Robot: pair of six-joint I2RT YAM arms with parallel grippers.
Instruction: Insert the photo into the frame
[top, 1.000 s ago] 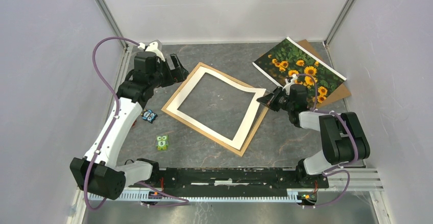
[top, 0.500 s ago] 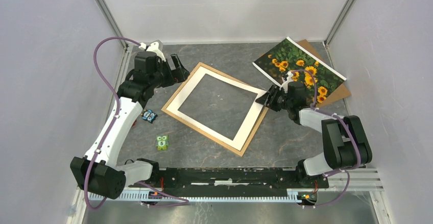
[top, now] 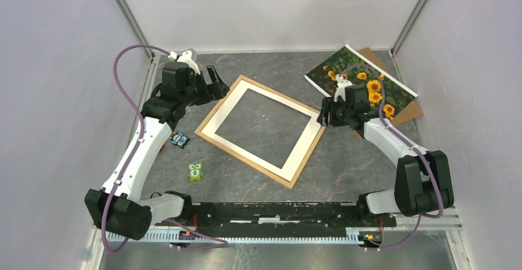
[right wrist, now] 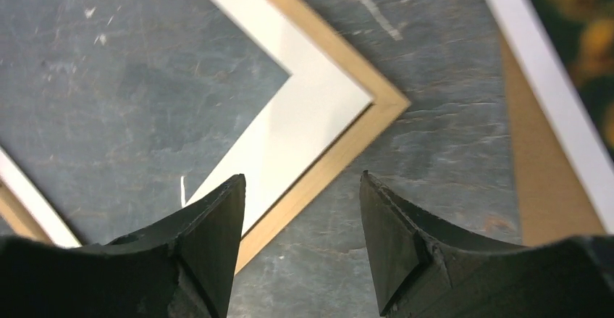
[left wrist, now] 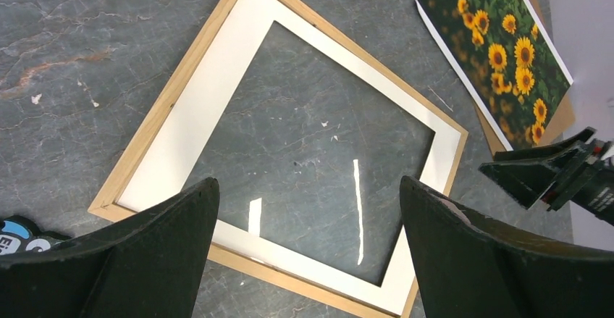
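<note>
on the left of the dark grey worktop, just beside the left arm, lie two small tiles – a blue one and, nearer the bases, a green one marked 5. the left jaws are spread wide with nothing between them, hanging over the far left side of the frame; its wrist view looks down across the whole frame. the frame lies flat in the middle of the worktop, turned like a diamond, a thin light wooden rim with a white mat inside it. the grey surface shows through the opening, with a couple of bright streaks of reflection. the right jaws are parted too and grasp nothing; they sit over the frame's right corner, and in the wrist view the wooden rim and the mat run between the two tips. whether the tips touch the frame i cannot tell. further right, at the far right corner of the worktop, the photo lies face up – orange-yellow sunflowers on dark green leaves with a white border. it rests on a plain brown backing board, whose edges stick out beyond it. it is apart from the frame, and the right arm's wrist crosses above its near corner.
</note>
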